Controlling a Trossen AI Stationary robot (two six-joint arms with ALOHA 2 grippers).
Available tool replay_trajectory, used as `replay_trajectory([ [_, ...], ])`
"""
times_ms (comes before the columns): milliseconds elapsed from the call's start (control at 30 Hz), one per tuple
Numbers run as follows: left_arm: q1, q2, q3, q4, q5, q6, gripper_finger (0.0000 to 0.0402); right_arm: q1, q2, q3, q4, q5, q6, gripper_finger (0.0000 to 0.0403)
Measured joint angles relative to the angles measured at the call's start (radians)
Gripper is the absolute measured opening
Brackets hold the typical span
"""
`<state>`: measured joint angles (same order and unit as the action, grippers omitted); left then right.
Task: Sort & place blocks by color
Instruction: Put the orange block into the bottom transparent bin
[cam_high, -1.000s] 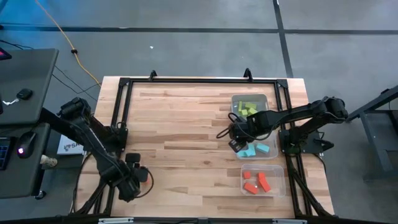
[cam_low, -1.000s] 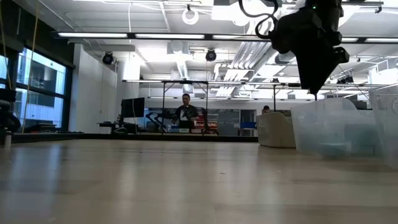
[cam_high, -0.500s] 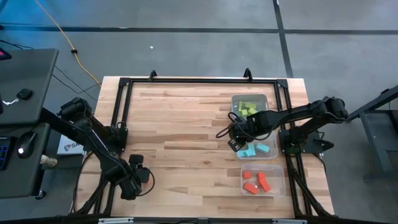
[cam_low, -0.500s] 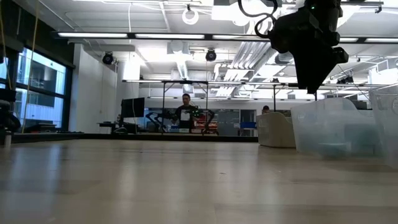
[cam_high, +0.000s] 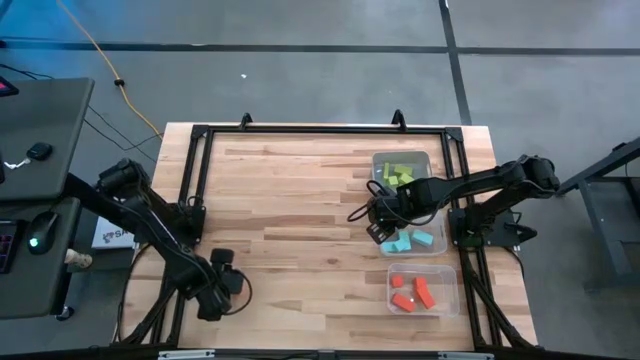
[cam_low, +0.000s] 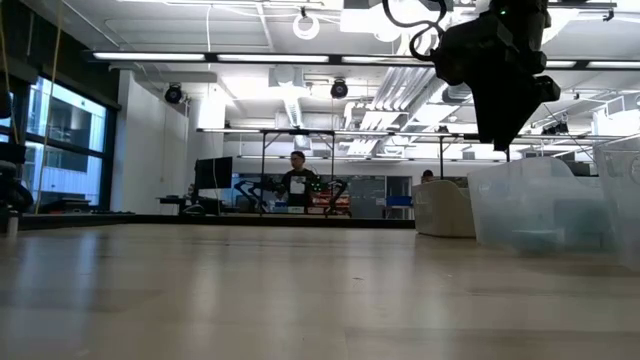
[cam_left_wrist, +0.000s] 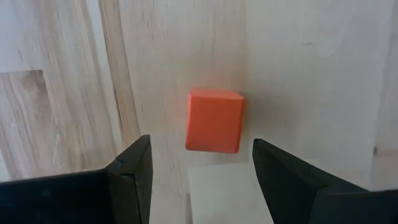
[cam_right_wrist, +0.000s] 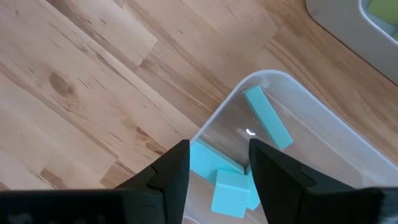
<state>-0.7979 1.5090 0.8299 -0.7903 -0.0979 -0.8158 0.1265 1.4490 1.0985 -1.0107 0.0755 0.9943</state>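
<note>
At the table's (cam_high: 300, 200) near left corner, we find the left gripper (cam_high: 222, 285) low over the wood. Its fingers (cam_left_wrist: 127, 180) are spread apart, and one red-orange block (cam_left_wrist: 214, 120) lies on the table ahead of them, untouched. Moving right, the right gripper (cam_high: 379, 226) hangs over the left rim of the middle bin (cam_high: 437, 250), fingers (cam_right_wrist: 171, 171) parted and empty; light blue blocks (cam_right_wrist: 267, 117) lie in that bin below them. The far bin (cam_high: 428, 158) holds lime green blocks (cam_high: 398, 172), and the near bin (cam_high: 452, 295) holds red-orange blocks (cam_high: 412, 293). In the low view, a person (cam_low: 296, 180) shows in the room behind the table.
</note>
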Motion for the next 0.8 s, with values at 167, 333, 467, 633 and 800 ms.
replay_trajectory([
  [167,0.013,0.047,0.000,0.009,-0.001,-0.009,0.0197,0.000,0.000,0.000,0.001,0.000,0.000,0.0156],
  [333,0.013,0.051,0.000,0.015,-0.003,0.006,0.0197,0.000,0.000,0.000,0.004,0.000,0.000,0.0156],
  [467,0.013,0.051,0.000,0.015,0.000,0.016,0.0197,0.000,0.000,0.000,0.005,0.000,0.000,0.0156],
  [633,0.013,0.051,0.000,0.052,-0.014,0.021,0.0197,0.000,0.000,0.000,0.005,0.000,0.000,0.0156],
  [800,0.031,0.062,0.000,0.061,0.022,0.030,0.0186,0.000,0.000,0.000,0.005,0.000,0.000,0.0156],
])
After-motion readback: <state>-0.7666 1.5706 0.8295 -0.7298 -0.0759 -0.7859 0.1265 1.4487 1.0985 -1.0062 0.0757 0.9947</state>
